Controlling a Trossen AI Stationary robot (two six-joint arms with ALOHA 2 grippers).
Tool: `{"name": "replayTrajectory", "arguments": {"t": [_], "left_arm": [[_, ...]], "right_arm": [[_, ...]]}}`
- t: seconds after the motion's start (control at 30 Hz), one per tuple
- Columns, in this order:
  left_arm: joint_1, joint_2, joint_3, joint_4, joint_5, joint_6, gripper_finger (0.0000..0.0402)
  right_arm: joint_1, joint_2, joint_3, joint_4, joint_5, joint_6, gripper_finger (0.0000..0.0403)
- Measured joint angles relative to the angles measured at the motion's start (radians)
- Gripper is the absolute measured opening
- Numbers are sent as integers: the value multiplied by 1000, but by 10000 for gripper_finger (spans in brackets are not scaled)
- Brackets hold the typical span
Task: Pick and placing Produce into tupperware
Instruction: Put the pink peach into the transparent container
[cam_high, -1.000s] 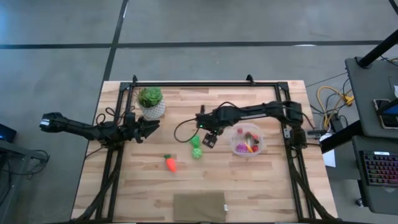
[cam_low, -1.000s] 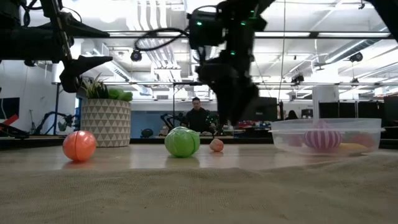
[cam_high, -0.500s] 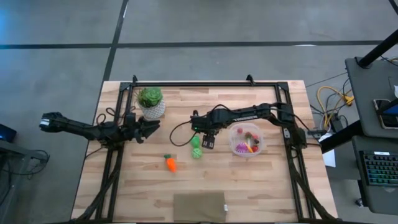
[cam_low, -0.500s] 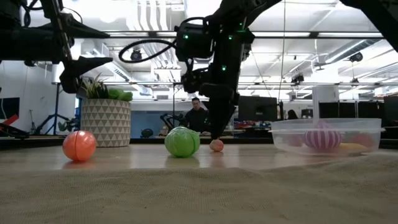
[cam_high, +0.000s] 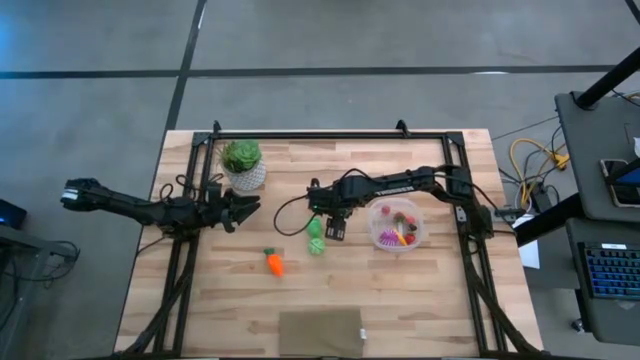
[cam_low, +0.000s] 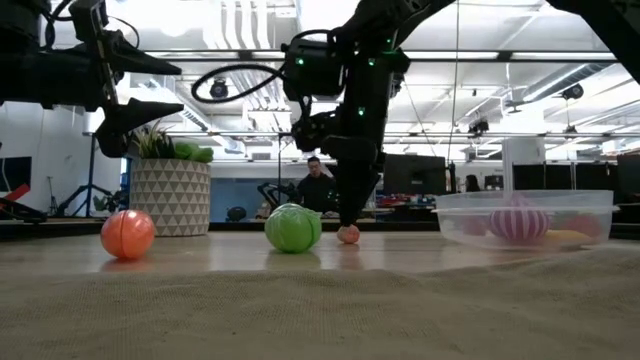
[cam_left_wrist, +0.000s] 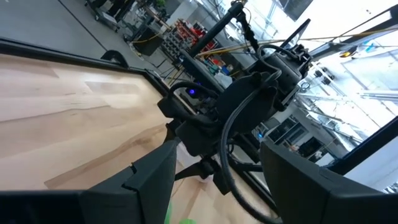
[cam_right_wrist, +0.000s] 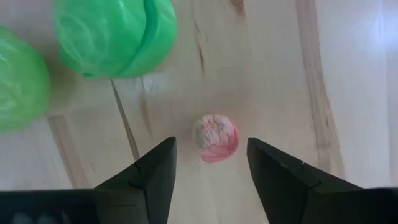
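Observation:
A small red piece (cam_right_wrist: 216, 138) of produce lies on the wooden table, and my right gripper (cam_high: 333, 228) points down over it. The gripper is open, with one finger on each side of the piece and a gap at both. Two green balls (cam_high: 316, 228) (cam_high: 317, 246) lie just to the left of it. The orange carrot (cam_high: 273, 262) lies nearer the front. The clear round tupperware (cam_high: 398, 226) stands to the right with several produce pieces in it. My left gripper (cam_high: 250, 205) waits open, held level above the table's left side.
A leafy plant in a white patterned pot (cam_high: 242, 165) stands at the far left, close to my left gripper. A tan cloth (cam_high: 320, 332) lies at the near edge. Black frame rails (cam_high: 330, 135) run along the far edge and both sides.
My right gripper has come down and a little toward the table's left, turning about its own axis, and now its fingers stand on either side of the small red piece. The produce and the tupperware have kept still.

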Motion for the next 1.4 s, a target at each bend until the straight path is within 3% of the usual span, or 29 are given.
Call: {"name": "replayTrajectory", "arguments": {"t": [0.73,1.17,1.4], "left_arm": [[0,-2,0,1,0,0,219],[0,-1,0,1,0,0,219],[0,-2,0,1,0,0,219]], "right_arm": [[0,23,-53,89,-8,62,186],[-3,21,-53,85,0,65,77],[-3,-35,-53,24,0,146,79]]}}
